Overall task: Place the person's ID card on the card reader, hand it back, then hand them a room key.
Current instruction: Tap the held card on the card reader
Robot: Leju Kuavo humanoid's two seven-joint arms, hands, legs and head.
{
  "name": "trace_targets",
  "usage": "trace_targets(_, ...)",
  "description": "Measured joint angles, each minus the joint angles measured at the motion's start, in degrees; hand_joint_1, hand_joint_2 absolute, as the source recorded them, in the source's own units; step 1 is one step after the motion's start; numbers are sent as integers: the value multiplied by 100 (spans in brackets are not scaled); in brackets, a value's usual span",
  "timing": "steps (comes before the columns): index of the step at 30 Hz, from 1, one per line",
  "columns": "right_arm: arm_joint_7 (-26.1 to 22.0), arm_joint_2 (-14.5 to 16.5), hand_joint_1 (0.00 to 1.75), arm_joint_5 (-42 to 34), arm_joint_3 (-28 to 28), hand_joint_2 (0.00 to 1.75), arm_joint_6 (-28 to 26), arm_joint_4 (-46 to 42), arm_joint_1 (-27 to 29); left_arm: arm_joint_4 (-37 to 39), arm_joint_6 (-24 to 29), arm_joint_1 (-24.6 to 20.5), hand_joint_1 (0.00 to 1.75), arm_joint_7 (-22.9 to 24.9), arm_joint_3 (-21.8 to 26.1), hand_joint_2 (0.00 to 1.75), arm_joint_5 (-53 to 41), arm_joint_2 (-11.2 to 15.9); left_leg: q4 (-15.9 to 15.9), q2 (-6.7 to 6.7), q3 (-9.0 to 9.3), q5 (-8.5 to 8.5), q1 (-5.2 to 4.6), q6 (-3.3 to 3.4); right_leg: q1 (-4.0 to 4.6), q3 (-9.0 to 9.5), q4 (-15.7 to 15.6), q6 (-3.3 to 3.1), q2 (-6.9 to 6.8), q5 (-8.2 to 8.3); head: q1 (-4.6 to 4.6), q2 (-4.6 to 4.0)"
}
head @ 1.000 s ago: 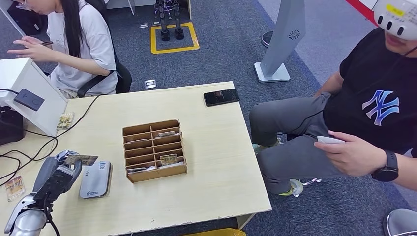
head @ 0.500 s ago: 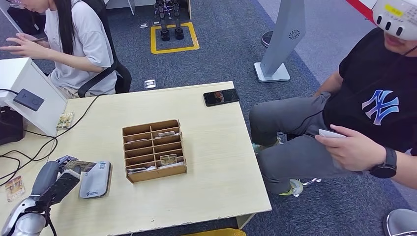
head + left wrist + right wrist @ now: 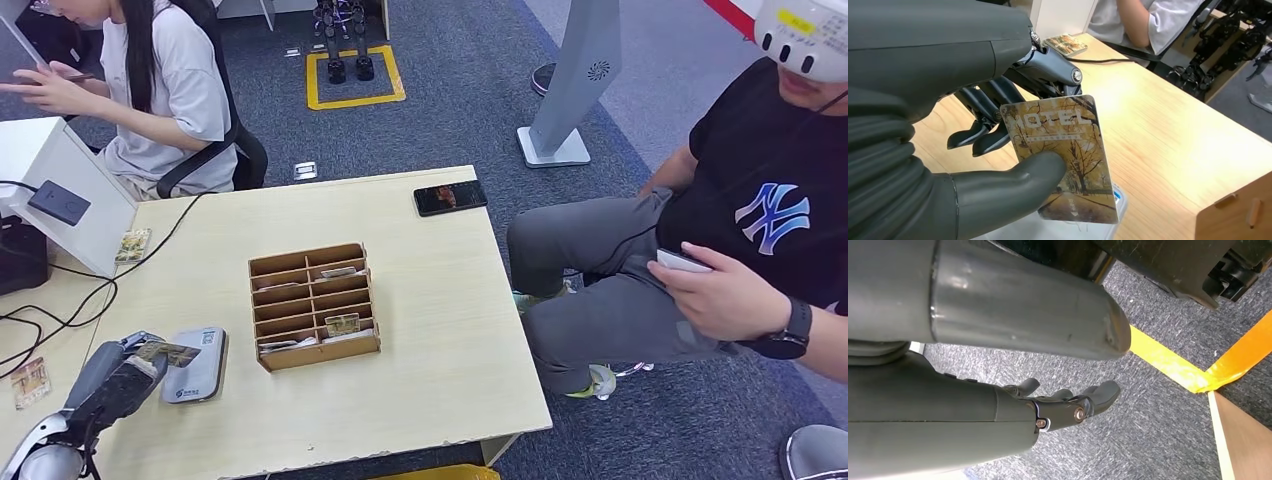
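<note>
Mock hotel desk (lab): key-card rack (image 3: 314,306), floor tape (image 3: 355,76).

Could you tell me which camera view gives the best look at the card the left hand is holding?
The left wrist view: the card is close up, its autumn-tree picture and the word HOTEL readable, pinched under the left hand's thumb. The head view shows it small and edge-on beside the grey card reader. The right wrist view looks at carpet floor.

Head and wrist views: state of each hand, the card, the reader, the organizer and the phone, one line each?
Left hand: pinches a card.
Card: printed HOTEL, held just above the reader.
Card reader: flat on the table, nothing resting on it.
Right hand: hanging over carpet, holding nothing.
Wooden organizer: cards in some slots.
Phone: flat, screen up.
</note>
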Motion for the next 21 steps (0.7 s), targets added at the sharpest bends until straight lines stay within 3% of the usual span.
trace_targets(10, -2, -1, 0, 5, -1, 0, 22, 0, 1, -539, -669, 292, 175, -159, -1, 175, 900, 160, 0, 0, -1, 0, 0, 0, 0, 0, 0, 0, 0, 0, 0, 0)
trace_targets(21, -6, -1, 0, 88, -2, 0, 43, 0, 2, -685, -429, 435, 175, 52, -1, 175, 396, 281, 0, 0, 0, 1, 0, -1, 0, 0, 0, 0, -1, 0, 0, 0)
